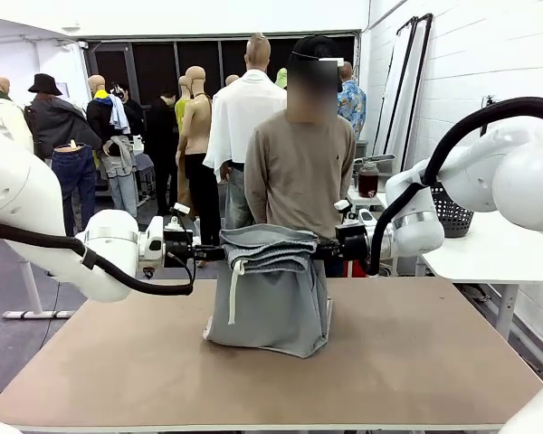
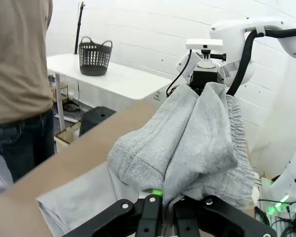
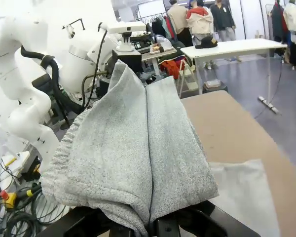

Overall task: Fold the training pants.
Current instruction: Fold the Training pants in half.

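The light-grey training pants point(image 1: 270, 291) hang above the middle of the brown table point(image 1: 416, 362), held up by their waistband, with a white drawstring point(image 1: 234, 287) dangling at the front left. My left gripper point(image 1: 219, 253) is shut on the left end of the bunched waistband. My right gripper point(image 1: 319, 252) is shut on the right end. The lower part of the pants rests on the table. In the left wrist view the pants point(image 2: 187, 143) stretch from my fingers point(image 2: 150, 217) across to the right arm. In the right wrist view the pants point(image 3: 133, 148) drape over my own fingers.
A person point(image 1: 299, 172) in a tan sweater stands just behind the table's far edge, close behind the pants. A white side table point(image 1: 489, 249) with a black perforated basket point(image 1: 452, 212) stands at the right. Bare tabletop lies on both sides of the pants.
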You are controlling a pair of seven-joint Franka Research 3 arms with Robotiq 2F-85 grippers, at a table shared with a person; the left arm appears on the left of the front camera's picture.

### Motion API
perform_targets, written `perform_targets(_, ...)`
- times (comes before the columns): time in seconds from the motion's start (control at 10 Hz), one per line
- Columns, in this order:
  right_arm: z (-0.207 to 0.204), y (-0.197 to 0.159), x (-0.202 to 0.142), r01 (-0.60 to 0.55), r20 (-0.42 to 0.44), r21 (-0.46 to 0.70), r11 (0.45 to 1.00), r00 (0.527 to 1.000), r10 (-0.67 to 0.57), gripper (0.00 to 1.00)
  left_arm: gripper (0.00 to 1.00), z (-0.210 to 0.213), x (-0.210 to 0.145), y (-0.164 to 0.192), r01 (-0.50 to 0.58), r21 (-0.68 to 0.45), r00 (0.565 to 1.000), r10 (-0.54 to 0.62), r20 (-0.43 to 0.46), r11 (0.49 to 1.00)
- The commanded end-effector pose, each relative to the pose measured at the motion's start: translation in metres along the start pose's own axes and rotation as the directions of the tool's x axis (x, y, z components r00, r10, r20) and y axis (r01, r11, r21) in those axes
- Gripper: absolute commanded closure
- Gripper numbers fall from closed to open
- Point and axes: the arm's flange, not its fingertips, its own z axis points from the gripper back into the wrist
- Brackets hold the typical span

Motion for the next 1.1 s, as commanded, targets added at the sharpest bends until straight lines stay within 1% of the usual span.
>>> perform_targets(0.0,-0.005,0.010,-0.017,0.053,0.042,-0.012,0.999,0.998,-0.052,1.00,1.00,0.007,-0.006,-0.016,-0.098,0.019,0.995,0.098,-0.006,0.995)
perform_targets(0.2,-0.012,0.013,-0.046,0.127,0.048,-0.008,0.992,0.991,-0.127,1.00,1.00,0.012,-0.027,-0.022,-0.218,0.023,0.975,0.218,-0.041,0.976)
perform_targets(0.3,-0.014,0.012,-0.057,0.168,0.050,-0.012,0.986,0.985,-0.167,1.00,1.00,0.012,-0.039,-0.018,-0.273,0.031,0.960,0.275,-0.050,0.961)
perform_targets(0.4,-0.014,0.005,-0.064,0.198,0.059,-0.036,0.980,0.979,-0.195,1.00,1.00,0.010,-0.046,-0.009,-0.301,0.035,0.952,0.303,-0.042,0.953)
perform_targets(0.6,-0.006,-0.013,-0.070,0.245,0.087,-0.114,0.963,0.968,-0.236,1.00,1.00,0.005,-0.051,0.024,-0.332,0.080,0.942,0.334,-0.017,0.940)
perform_targets(0.7,-0.002,-0.023,-0.073,0.277,0.115,-0.136,0.951,0.958,-0.262,1.00,1.00,0.002,-0.054,0.042,-0.361,0.101,0.931,0.365,-0.023,0.927)
perform_targets(0.8,0.000,-0.032,-0.078,0.313,0.132,-0.160,0.936,0.947,-0.294,1.00,1.00,-0.001,-0.057,0.055,-0.393,0.124,0.916,0.399,-0.030,0.911)
perform_targets(0.9,0.003,-0.040,-0.081,0.355,0.149,-0.179,0.918,0.932,-0.331,1.00,1.00,-0.001,-0.062,0.069,-0.443,0.139,0.891,0.452,-0.039,0.886)
perform_targets(1.0,0.004,-0.045,-0.085,0.404,0.167,-0.169,0.899,0.911,-0.378,1.00,1.00,-0.001,-0.066,0.076,-0.500,0.124,0.861,0.508,-0.036,0.857)
